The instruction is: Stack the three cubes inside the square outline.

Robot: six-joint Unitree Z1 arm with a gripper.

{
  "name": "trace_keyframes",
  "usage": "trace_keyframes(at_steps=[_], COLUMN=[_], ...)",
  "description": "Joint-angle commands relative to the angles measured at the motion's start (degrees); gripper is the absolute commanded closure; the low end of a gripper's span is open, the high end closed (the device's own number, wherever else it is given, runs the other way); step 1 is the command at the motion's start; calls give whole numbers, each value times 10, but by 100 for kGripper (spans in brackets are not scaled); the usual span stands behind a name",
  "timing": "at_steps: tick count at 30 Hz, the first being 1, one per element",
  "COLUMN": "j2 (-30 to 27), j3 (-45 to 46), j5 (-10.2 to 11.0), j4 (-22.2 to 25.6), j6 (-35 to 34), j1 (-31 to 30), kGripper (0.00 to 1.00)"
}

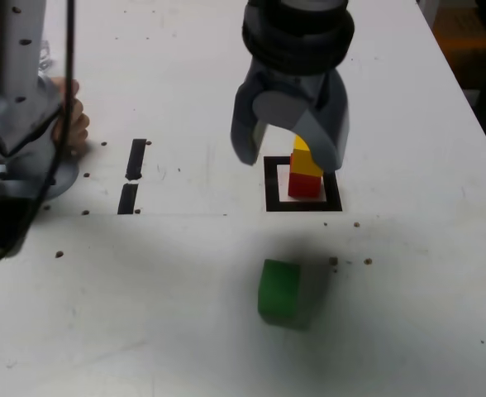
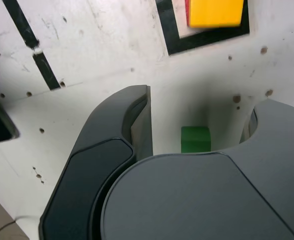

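Note:
On the white table lies the square outline [image 1: 270,184], black with a pale centre. Inside it the red cube [image 1: 304,185] stands with the yellow cube [image 1: 307,160] stacked on top; the wrist view shows the yellow cube [image 2: 215,12] from above inside the square outline [image 2: 171,30]. The green cube [image 1: 278,290] lies alone on the table nearer the camera, also seen in the wrist view [image 2: 195,139] between the fingers and well below them. My gripper [image 1: 288,159] hangs above the table just in front of the stack, open and holding nothing; its right finger hides part of the yellow cube.
Two short black bar marks [image 1: 133,178] lie toward the exterior view's left. The arm's base [image 1: 24,132] stands at the far left, with a person's hand [image 1: 73,120] beside it. The table's edge [image 1: 474,124] runs down the right side. Small dark holes dot the surface.

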Motion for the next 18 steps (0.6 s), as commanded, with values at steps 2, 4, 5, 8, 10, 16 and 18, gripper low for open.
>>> trace_keyframes(at_steps=[2,4,5,8,10,16,18], j2=[-4,-5,-4,-3,0,22,28], j3=[-3,-1,0,2,3,6,7], j5=[-11,-17,-20,-28,-32,-47,-51], j4=[5,5,5,4,3,-14,-23], j6=[-23,-34,-40,-60,-71,-103,-107], j1=[-32,-47,-55,-78,-90,-125,-129], kGripper=[24,24,24,23,23,18,17])
